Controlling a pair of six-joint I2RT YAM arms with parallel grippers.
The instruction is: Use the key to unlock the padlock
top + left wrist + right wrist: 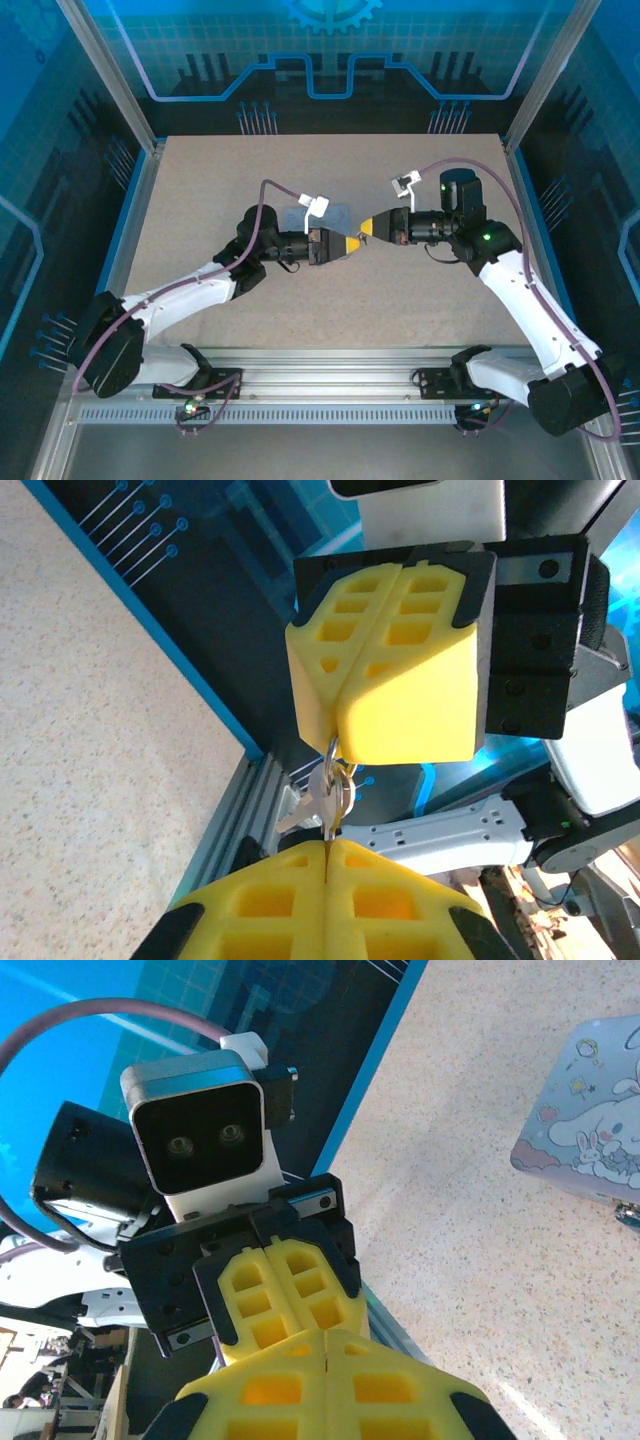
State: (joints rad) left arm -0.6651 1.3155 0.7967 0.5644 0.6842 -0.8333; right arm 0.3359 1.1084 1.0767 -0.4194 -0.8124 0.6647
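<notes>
At the near edge: both arm bases are bolted to a slotted metal rail, the left arm on the left and the right arm on the right.
Table: a speckled beige surface; both arms reach in over its middle.
Meeting point: the two grippers face each other tip to tip above the table's centre.
Left gripper: in its own wrist view the yellow fingers are pressed together along one seam, with the lower end of the key pinched in that seam. Seen from the right wrist, its jaws are likewise closed.
The key: a small silver-grey piece seen nearly edge-on. It is held in the air between the two sets of fingertips, off the table.
Second key: hangs loose from the same ring, angled out to the left.
Key ring: a thin metal loop coming out of the right gripper's seam, with the keys below it.
Right gripper: in the left wrist view its yellow fingers are clamped together on the key ring. In its own view no gap shows between them.
Cartoon tin: pale blue, with a white long-eared character on the lid. It lies flat on the table just past the grippers.
Back wall: a blue panel with a circuit pattern.
</notes>
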